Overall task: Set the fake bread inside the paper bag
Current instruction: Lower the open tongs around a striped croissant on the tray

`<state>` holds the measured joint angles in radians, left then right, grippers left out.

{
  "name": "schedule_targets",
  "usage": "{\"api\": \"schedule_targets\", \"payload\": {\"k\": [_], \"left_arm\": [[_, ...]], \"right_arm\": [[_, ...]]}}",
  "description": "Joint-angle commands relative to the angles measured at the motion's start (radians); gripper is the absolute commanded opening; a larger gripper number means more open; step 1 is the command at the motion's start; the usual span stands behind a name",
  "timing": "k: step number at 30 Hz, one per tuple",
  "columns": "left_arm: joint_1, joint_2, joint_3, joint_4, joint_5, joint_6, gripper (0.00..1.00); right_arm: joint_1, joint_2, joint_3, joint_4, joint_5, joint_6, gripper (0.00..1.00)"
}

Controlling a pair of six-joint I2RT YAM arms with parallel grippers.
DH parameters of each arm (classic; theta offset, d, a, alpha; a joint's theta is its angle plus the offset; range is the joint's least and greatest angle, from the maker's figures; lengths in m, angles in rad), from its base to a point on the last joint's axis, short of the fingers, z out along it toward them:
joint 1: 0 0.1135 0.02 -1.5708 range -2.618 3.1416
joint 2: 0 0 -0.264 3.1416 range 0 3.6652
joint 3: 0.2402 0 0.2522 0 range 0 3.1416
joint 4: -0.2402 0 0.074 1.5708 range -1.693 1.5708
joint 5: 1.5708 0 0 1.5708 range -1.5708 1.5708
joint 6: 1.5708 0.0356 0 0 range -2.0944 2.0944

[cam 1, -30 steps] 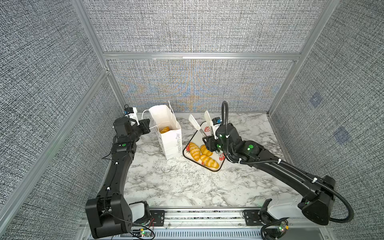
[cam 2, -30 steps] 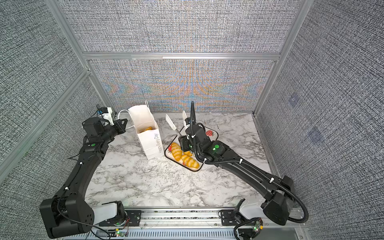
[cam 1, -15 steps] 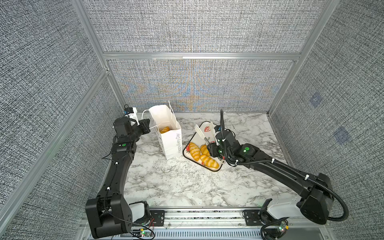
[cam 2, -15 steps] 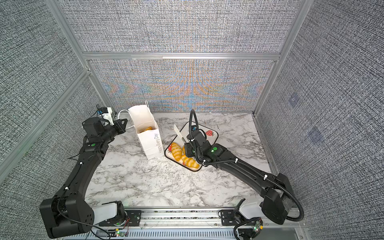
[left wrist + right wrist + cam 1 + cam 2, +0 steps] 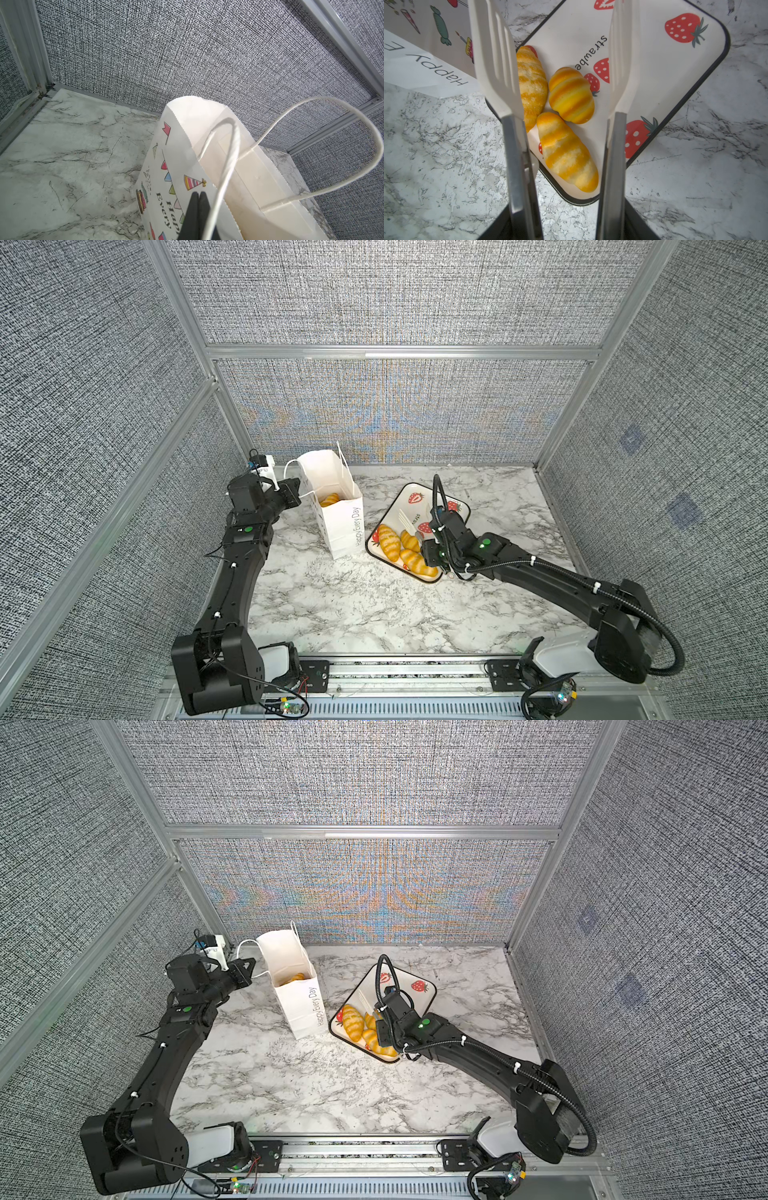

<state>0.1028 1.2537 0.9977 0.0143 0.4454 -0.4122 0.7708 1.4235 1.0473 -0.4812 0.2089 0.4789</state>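
- Mostly hidden inside the paper bag (image 5: 340, 510): one roll (image 5: 330, 499), only its top showing.
- Cut off at the wrist view's edge: left fingers (image 5: 195, 216), pressed together.
- Partly hidden behind a white tong blade (image 5: 496, 62): the longest loaf (image 5: 532, 87).
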Motion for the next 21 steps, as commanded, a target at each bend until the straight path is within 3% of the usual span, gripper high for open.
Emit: {"api": "schedule_targets", "payload": {"k": [1,21], "left_arm": [[0.002,0.004,-0.003,0.035,0.013,0.005,0.0],[0.003,0.009,-0.004,0.036,0.018,0.005,0.0]], "right_arm": [[-0.013,0.012,-0.009,-0.003,-0.017,0.028,0.58],[-0.031,0.093,-0.053,0.026,-0.104,0.05,0.58]]}}
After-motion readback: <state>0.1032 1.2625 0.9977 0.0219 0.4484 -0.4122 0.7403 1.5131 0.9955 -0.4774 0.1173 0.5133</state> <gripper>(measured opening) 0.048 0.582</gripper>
